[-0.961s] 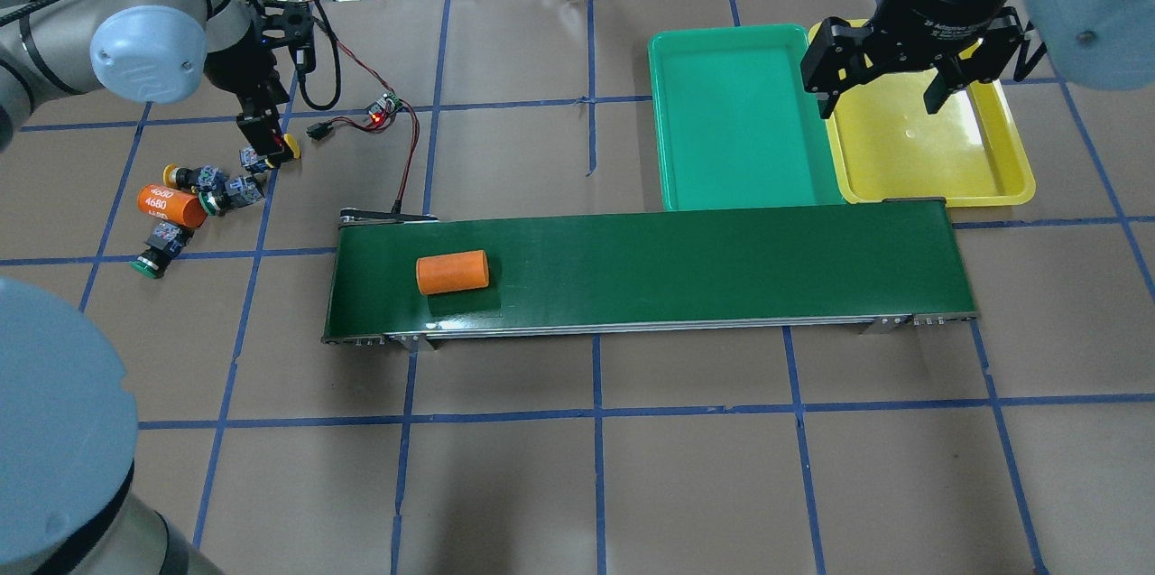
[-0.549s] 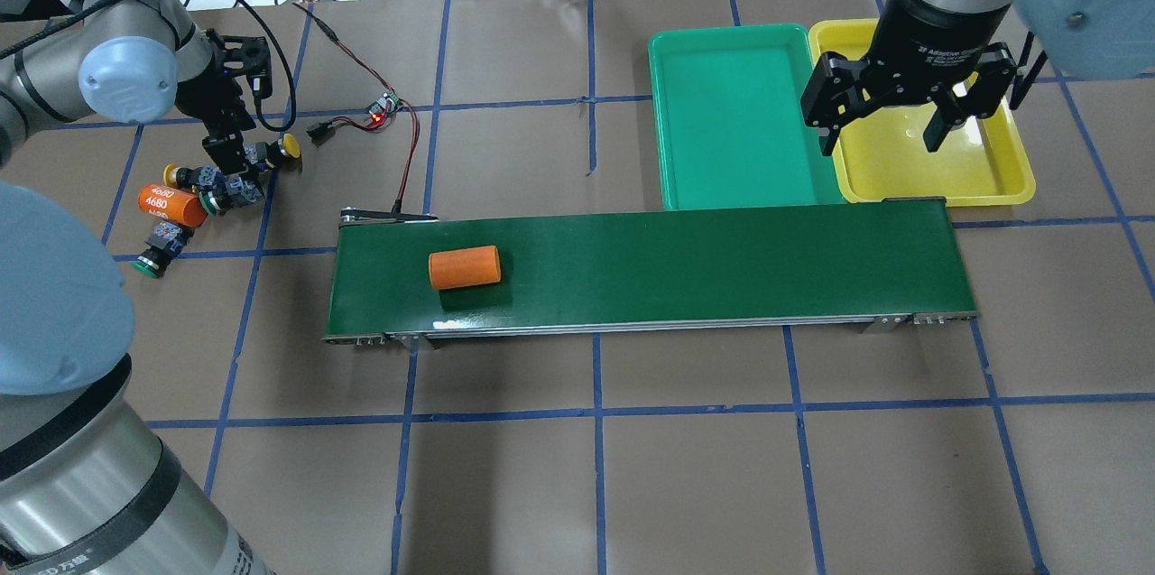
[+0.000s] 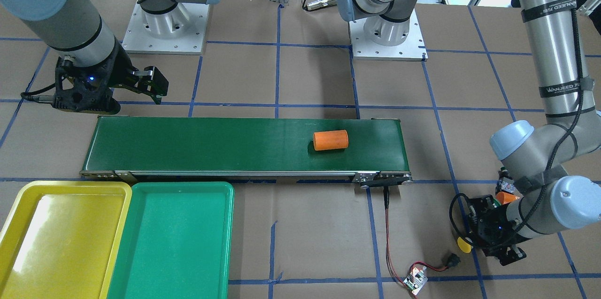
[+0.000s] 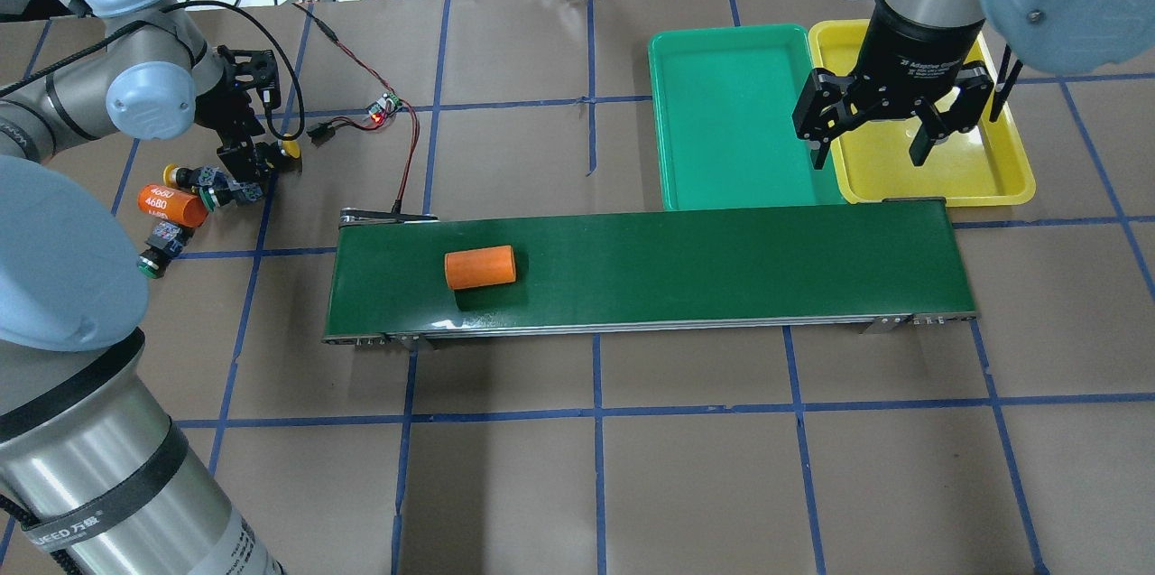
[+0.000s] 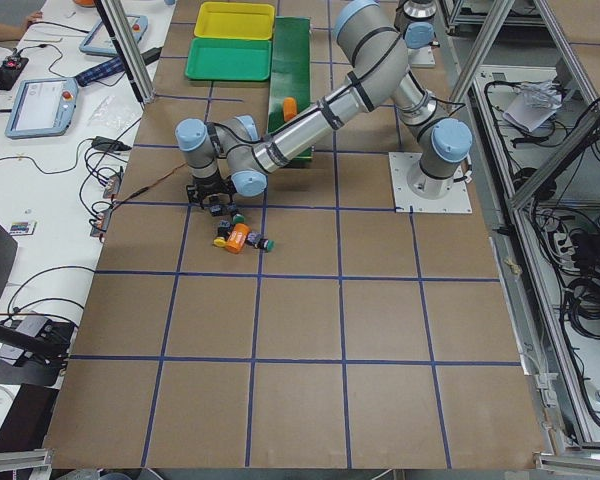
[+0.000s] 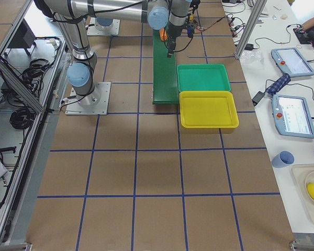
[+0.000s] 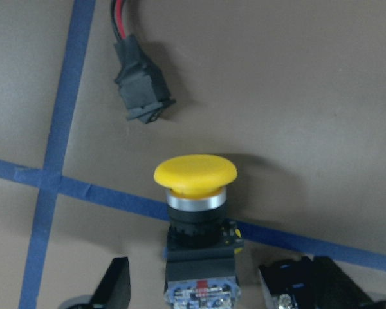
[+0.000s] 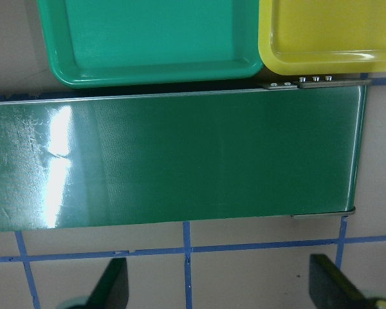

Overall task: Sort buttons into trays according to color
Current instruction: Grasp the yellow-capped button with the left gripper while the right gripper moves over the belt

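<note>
Yellow-capped button (image 7: 196,193) lies on its side at the left end of the table (image 4: 505,485), cap pointing away from the left gripper (image 7: 193,280) toward a black plug (image 7: 141,96), its body between jaws spread wide and clear of it. Other buttons (image 4: 212,196) and an orange cylinder (image 4: 170,205) crowd beside it. Far right, the right gripper (image 4: 871,142) hangs wide open and empty above the end of the conveyor belt (image 4: 686,273), near the green tray (image 4: 722,106) and yellow tray (image 4: 993,182).

You can see the orange cylinder (image 4: 479,267) has moved right along the belt (image 4: 722,268). The right claw (image 4: 868,158) has come nearer over the yellow tray (image 4: 1011,171), and the left claw (image 4: 251,162) has shifted a little left.
</note>
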`<state>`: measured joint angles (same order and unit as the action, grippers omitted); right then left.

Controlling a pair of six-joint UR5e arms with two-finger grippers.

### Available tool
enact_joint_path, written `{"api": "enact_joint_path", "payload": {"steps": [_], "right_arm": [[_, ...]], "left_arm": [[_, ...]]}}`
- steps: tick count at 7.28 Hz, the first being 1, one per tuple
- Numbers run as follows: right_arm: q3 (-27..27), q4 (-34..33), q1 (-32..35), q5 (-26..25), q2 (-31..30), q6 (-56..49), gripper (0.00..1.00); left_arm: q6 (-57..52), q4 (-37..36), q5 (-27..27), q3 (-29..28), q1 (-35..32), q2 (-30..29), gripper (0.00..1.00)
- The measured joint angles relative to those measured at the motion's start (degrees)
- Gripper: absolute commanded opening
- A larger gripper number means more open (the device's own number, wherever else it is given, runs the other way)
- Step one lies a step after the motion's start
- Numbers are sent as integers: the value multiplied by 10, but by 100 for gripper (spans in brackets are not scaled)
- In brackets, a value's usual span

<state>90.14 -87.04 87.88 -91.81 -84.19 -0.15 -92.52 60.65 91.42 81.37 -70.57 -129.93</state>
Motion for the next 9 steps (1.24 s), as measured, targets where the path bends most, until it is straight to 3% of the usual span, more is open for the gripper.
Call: {"api": "enact_joint_path", "payload": {"steps": [6,7,8,9], "right_arm": [[96,-72,1,-5,-34,-189,100],[113,-88,0,-5,-38,-213,96],[129,-107,-1,-5,-40,-238,98],[147,-133,-1,-6,-41,-274,99]], "left_arm": [[17,1,-8,-13,1,-14,92],[21,2,-8,-16,1,-16,92],[23,2,-8,-18,1,-17,68],[24,3,-7,-19,0,-17,30]]}}
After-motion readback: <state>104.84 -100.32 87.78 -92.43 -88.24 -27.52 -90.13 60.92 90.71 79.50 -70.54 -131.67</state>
